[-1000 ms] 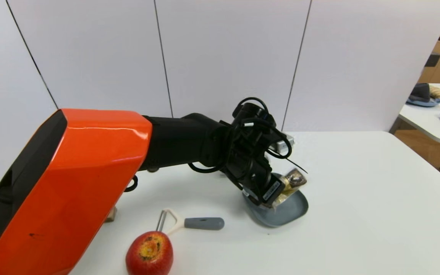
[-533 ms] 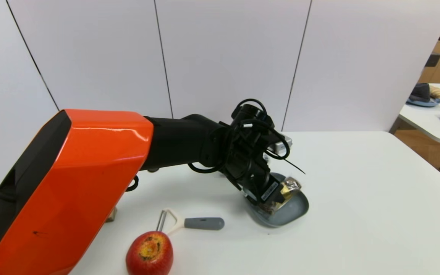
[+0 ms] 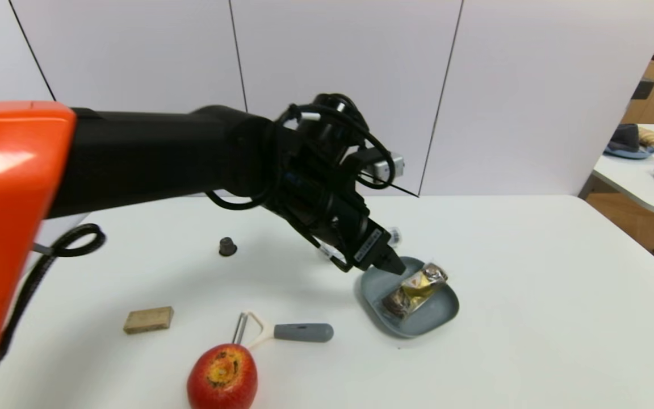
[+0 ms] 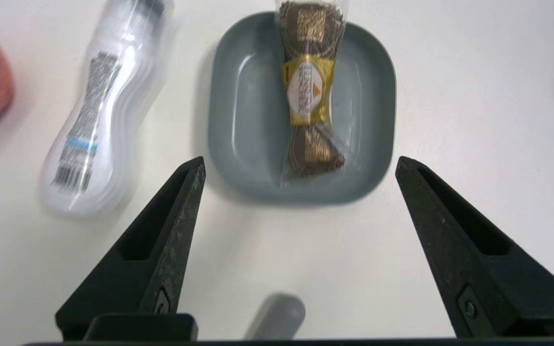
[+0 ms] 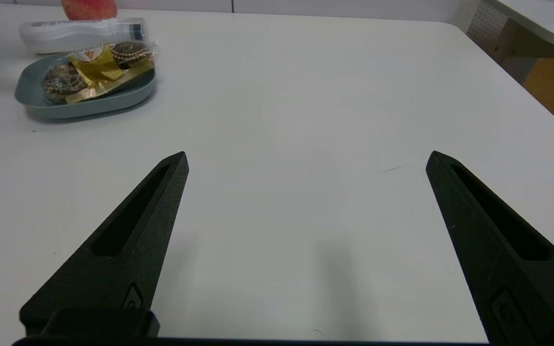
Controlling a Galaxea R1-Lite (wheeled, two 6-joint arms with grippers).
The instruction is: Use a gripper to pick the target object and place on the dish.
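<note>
The white table (image 3: 531, 295) is the biggest thing here, a smooth matte slab with a rounded far right corner, and its whole right half lies bare between the dish and that edge. Over its left side reaches the left arm, a glossy orange shell giving way to black links wrapped in loose looping cables, and the left gripper (image 3: 390, 265) hangs just above the near-left rim of the dish, its two black wedge fingers (image 4: 171, 226) spread wide with nothing between them. The right gripper (image 5: 306, 158) sits low at the near right of the table, level, its tapered fingers also wide apart over bare tabletop. The dish (image 3: 437, 315) is a shallow grey-blue rounded rectangle with a low raised rim. The snack packet (image 3: 415, 288) lies inside it, lengthwise and a little slantwise, crinkly clear wrap over dark brown ends and a yellow-gold label, one end riding up at the far rim. A clear plastic bottle (image 4: 99, 110) lies on its side just beside the dish. Towards the front edge sit a shiny red apple (image 3: 222, 376), a peeler (image 3: 287, 331) with a grey handle, a plain tan wooden block (image 3: 148, 319) and, farther back, a small dark cap (image 3: 227, 246), all well apart from the dish.
</note>
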